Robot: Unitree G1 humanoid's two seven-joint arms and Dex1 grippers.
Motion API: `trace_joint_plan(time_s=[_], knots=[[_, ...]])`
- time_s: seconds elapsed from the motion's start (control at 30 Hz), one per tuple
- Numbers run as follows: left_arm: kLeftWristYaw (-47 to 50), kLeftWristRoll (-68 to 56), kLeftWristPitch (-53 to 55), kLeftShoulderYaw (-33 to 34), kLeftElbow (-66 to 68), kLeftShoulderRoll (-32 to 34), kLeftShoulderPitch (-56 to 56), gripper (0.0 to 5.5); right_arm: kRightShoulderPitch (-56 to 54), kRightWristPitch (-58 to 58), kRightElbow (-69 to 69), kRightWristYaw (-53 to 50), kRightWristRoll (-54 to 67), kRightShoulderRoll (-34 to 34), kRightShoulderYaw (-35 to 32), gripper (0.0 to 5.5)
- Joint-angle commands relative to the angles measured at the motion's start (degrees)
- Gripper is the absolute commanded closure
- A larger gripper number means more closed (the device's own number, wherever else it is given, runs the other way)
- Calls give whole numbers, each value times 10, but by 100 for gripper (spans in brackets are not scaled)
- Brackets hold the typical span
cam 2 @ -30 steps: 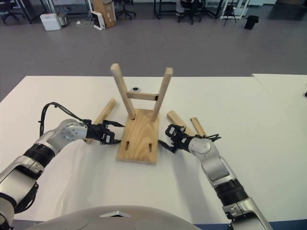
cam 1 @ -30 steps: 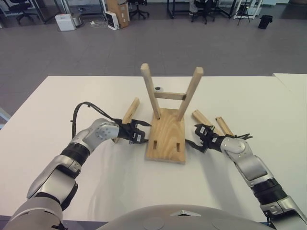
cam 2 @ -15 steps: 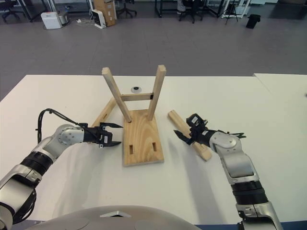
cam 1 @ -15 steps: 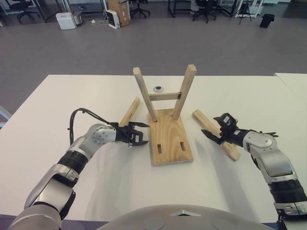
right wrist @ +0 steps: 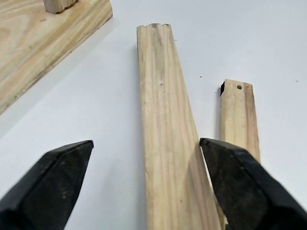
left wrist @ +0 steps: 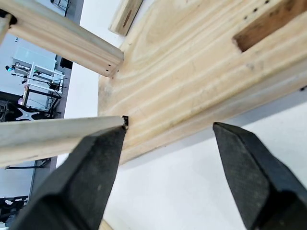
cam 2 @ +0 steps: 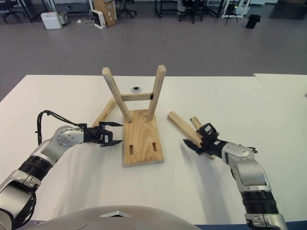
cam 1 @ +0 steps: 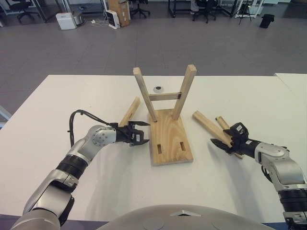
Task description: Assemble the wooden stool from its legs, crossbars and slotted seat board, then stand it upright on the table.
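Pale wood parts are spread over the white table (cam 1: 48, 120). The flat slotted wooden seat board (cam 1: 170, 136) lies in the middle. Two upright wooden legs (cam 1: 144, 93) rise from its far end, leaning a bit outward, with a short wooden crossbar (cam 1: 164, 96) joining them partway up. The two slots (cam 1: 171, 146) at the near end of the board have nothing in them.

On the left, one loose wooden leg (cam 1: 129, 111) lies flat just beside the board's far left corner. The left gripper (cam 1: 140, 132) sits low on the table right next to the board's left long edge. Its fingers (left wrist: 91, 177) are spread wide with nothing held, and the wrist view looks past them at the board edge.

On the right, a long loose wooden leg (cam 1: 209, 126) lies at an angle, apart from the board, with a shorter wooden stick (cam 1: 222, 122) just beside it. The right gripper (cam 1: 221, 143) is at the near end of that long leg. It's gaping, with one finger either side of the wood in the wrist view (right wrist: 168, 143). I can't tell whether either finger actually touches it.

A small white round disc (cam 1: 158, 88) with a dark centre sits on the table behind the legs.
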Motion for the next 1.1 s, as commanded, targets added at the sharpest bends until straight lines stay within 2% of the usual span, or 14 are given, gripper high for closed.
trace_joint_plan(time_s=[0.03, 0.13, 0.27, 0.37, 0.47, 0.67, 0.77, 0.87, 0.93, 0.97, 1.03, 1.07, 1.1], knots=[[-7, -2, 12, -2, -3, -9, 3, 215, -23, -22, 24, 6, 17, -1, -28, 137], [-11, -1, 12, -9, -2, -20, 3, 215, -29, -37, 59, 25, 14, -10, -24, 137], [-16, 2, 10, -11, 3, -25, 0, 215, -9, -63, 110, 76, -7, -20, 29, 137], [-21, 1, 10, -11, -1, -25, 2, 215, -14, -76, 143, 84, -17, -19, 39, 137], [-22, 0, 10, -9, -2, -22, 8, 215, -18, -58, 144, 84, -15, -18, 46, 190], [-15, 4, 8, -4, -10, -17, 15, 215, 20, 30, 16, 92, 60, 10, 52, 304], [-15, 4, 4, 5, -7, -4, 9, 215, 39, 44, 10, 74, 66, 16, 47, 333], [-15, 0, 3, 11, -6, 3, 8, 215, 47, 90, 9, 44, 114, 49, 9, 338], [-15, 0, 4, 14, -8, 4, 11, 215, 37, 148, 4, 20, 183, 85, -38, 339], [-14, -1, 5, 15, -8, 5, 13, 215, 22, 216, 5, -17, 281, 130, -96, 340], [-12, -1, 6, 17, -7, 5, 13, 215, 8, 312, 28, -120, 563, 211, -197, 343], [-12, -1, 7, 18, -6, 4, 11, 215, 18, 332, 29, -154, 684, 230, -210, 343], [-12, -1, 8, 18, -8, 4, 11, 215, 44, 337, 15, -178, 779, 238, -192, 343]])
